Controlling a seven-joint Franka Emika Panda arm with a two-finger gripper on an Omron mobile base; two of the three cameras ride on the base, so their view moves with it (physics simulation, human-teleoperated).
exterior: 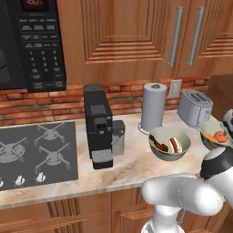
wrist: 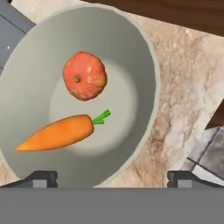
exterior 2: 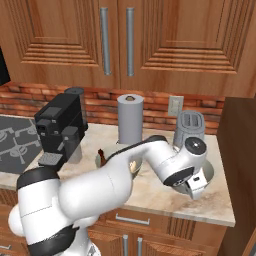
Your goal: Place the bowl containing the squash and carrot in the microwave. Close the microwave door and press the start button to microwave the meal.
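Note:
The wide pale bowl [wrist: 131, 61] lies straight below my hand on the marble counter. In it are the round reddish-orange squash [wrist: 84, 75] and the carrot [wrist: 59, 132], its green tip towards the bowl's middle. My gripper [wrist: 112, 178] hangs open above the bowl's near side, fingertips [wrist: 41, 178] wide apart with nothing between them. In the left base view the bowl [exterior: 210, 136] sits at the counter's right end. The microwave [exterior: 41, 45] hangs at the upper left, keypad showing. I cannot tell how its door stands.
Another bowl, holding a hot dog in a bun and a brown drumstick-like piece, sits just left of the pale bowl. Behind stand a toaster [exterior: 195, 108] and a paper-towel roll [exterior: 154, 107]. A black coffee machine [exterior: 98, 127] stands mid-counter, with a stove [exterior: 36, 152] to its left. Wall cabinets hang above.

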